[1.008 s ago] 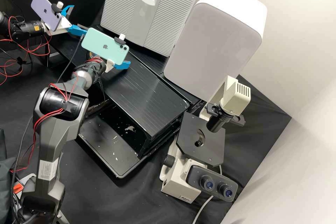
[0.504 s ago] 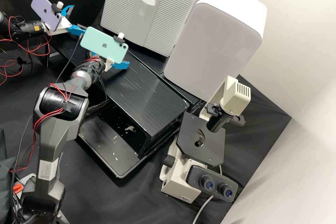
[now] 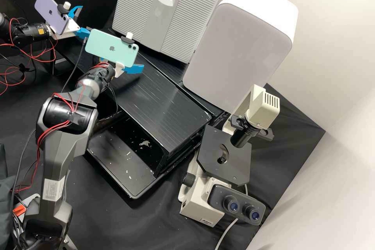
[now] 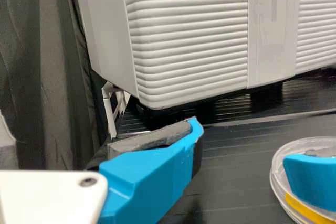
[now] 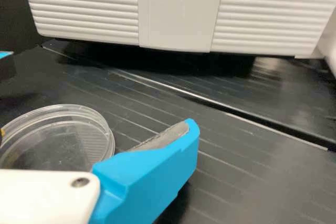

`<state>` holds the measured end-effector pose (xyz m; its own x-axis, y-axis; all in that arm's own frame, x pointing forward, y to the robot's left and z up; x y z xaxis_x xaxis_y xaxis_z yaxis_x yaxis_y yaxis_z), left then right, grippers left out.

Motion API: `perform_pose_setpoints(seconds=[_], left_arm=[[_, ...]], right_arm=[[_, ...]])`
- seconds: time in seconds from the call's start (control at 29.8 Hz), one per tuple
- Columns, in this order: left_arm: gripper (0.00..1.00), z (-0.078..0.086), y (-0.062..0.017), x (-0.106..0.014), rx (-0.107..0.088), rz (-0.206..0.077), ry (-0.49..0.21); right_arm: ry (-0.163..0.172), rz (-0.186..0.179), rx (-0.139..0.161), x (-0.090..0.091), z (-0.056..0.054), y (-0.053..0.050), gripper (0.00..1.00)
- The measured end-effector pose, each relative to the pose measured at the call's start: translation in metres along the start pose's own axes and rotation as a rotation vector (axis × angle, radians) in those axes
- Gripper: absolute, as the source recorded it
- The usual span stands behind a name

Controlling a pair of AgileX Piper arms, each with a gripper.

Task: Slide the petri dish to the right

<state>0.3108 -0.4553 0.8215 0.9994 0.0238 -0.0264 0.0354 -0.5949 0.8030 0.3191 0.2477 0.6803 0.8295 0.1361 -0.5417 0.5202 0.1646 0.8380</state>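
Now, clear round petri dish (image 5: 52, 140), ribbed blk platform (image 5: 236, 145)

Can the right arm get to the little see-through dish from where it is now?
Probably yes. The petri dish lies flat on the ribbed black top, close beside the right gripper, which is open. Nothing stands between them in the right wrist view.

one petri dish (image 5: 52, 140). two arms: a near arm (image 3: 62, 133) and a far arm (image 3: 23, 31). two phones, one on each: a mint green phone (image 3: 110, 48) and a purple phone (image 3: 50, 6). one microscope (image 3: 230, 164) with two eyepieces (image 3: 233, 204). two white machines: a ribbed machine (image 3: 164, 11) and a smooth machine (image 3: 242, 43). one black ribbed platform (image 3: 164, 105).
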Motion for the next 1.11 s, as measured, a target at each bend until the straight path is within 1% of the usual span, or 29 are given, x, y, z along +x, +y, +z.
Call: perform_pose_setpoints(seconds=[0.07,0.13,0.27,0.34,0.4,0.47,0.54,0.57,0.64,0.67,0.71,0.77,0.87,0.94,1.04,1.11], left_arm=[[1.00,0.000,0.0000,0.000,0.000,0.000,0.000],[1.00,0.000,0.0000,0.000,0.000,0.000,0.000],[1.00,0.000,0.0000,0.000,0.000,0.000,0.000],[1.00,0.000,0.0000,0.000,0.000,0.000,0.000],[1.00,0.000,0.0000,0.000,0.000,0.000,0.000],[1.00,0.000,0.0000,0.000,0.000,0.000,0.000],[1.00,0.000,0.0000,0.000,0.000,0.000,0.000],[1.00,0.000,0.0000,0.000,0.000,0.000,0.000],[1.00,0.000,0.0000,0.000,0.000,0.000,0.000],[1.00,0.000,0.0000,0.000,0.000,0.000,0.000],[1.00,0.000,0.0000,0.000,0.000,0.000,0.000],[1.00,0.000,0.0000,0.000,0.000,0.000,0.000],[1.00,0.000,0.0000,0.000,0.000,0.000,0.000],[1.00,0.000,0.0000,0.000,0.000,0.000,0.000],[1.00,0.000,0.0000,0.000,0.000,0.000,0.000],[1.00,0.000,0.0000,0.000,0.000,0.000,0.000]], right_arm=[[-0.002,0.010,-0.009,0.000,-0.001,0.000,1.00],[-0.003,0.010,-0.021,-0.001,-0.002,-0.001,1.00],[-0.012,0.028,-0.018,-0.003,-0.003,-0.005,1.00],[-0.022,0.032,-0.020,-0.006,-0.002,-0.009,1.00],[-0.024,0.045,-0.024,-0.009,-0.004,-0.011,1.00],[-0.019,0.057,-0.053,-0.011,-0.006,-0.013,1.00],[-0.013,0.082,-0.094,-0.015,-0.009,-0.015,1.00],[-0.011,0.088,-0.110,-0.016,-0.010,-0.016,1.00],[0.000,0.100,-0.161,-0.020,-0.015,-0.021,1.00],[0.004,0.103,-0.179,-0.021,-0.017,-0.023,1.00],[0.010,0.105,-0.191,-0.023,-0.019,-0.025,1.00],[0.021,0.100,-0.210,-0.025,-0.023,-0.028,1.00],[0.046,0.091,-0.239,-0.026,-0.029,-0.033,1.00],[0.056,0.082,-0.256,-0.028,-0.030,-0.037,1.00],[0.061,0.075,-0.269,-0.029,-0.032,-0.040,1.00],[0.062,0.074,-0.271,-0.029,-0.032,-0.040,1.00]])
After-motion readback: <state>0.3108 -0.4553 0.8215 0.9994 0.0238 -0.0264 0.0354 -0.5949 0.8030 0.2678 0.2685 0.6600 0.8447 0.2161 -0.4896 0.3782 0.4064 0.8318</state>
